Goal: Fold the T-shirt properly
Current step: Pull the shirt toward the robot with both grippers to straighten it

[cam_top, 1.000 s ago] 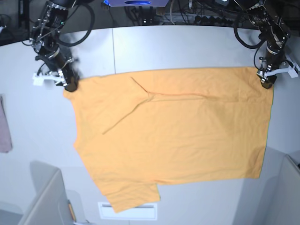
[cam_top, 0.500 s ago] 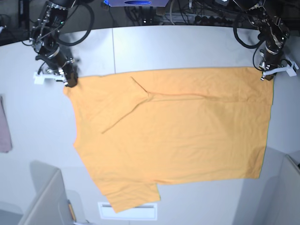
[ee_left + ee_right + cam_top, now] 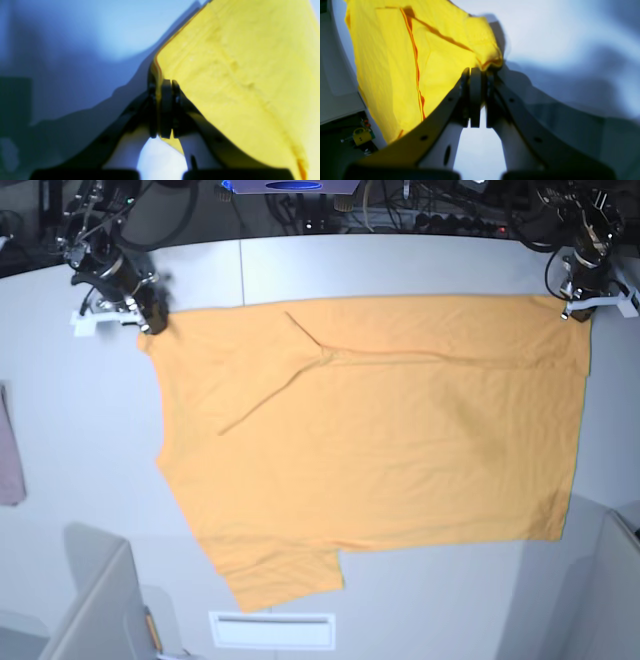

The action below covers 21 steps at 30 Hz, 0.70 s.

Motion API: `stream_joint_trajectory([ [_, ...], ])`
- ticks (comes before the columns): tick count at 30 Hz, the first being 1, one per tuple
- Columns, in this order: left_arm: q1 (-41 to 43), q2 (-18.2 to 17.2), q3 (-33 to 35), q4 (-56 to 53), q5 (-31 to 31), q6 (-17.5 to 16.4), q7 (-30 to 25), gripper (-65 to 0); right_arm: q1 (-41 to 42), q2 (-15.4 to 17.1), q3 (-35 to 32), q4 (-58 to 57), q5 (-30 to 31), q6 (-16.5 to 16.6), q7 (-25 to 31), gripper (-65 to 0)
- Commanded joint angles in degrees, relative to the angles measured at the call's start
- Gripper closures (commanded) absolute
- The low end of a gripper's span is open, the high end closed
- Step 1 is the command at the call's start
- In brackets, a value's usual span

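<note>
near the far left corner of the tabletop (image 3: 420,265), the right gripper (image 3: 148,319) is clamped on a corner of the t-shirt (image 3: 380,430); its wrist view shows the jaws pressed together with a bunched yellow corner pinched at their tips. a small pinkish cloth (image 3: 10,445) lies at the left edge, well apart from the shirt. the t-shirt is spread over the middle of the tabletop, mostly flat, with a diagonal crease left of centre and one sleeve hanging toward the near edge. near the far right corner, the left gripper (image 3: 572,308) is likewise closed on the shirt's other far corner, the fabric edge running between its jaws in the wrist view.

the cloth looks light, soft and limp: it will likely sag and drag between the two held corners, and wrinkles may travel with it. the two far corners seem sensible holds, since pulling them evenly should keep that edge taut.

no containers show in these views.
</note>
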Motion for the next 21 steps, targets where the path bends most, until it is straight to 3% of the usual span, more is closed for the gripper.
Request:
stream_joint_trajectory([
  [1, 0.81, -0.75, -0.27, 2.18, -0.22, -0.33, -0.63, 0.0, -0.88, 0.40, 0.21, 1.51, 0.07, -0.03, -0.13, 0.0],
  [21, 14.79, -0.49, -0.27, 6.75, -0.31, -0.42, -0.63, 0.0, -13.28, 0.40, 1.80, 6.61, 0.16, 0.06, -0.40, 0.0],
])
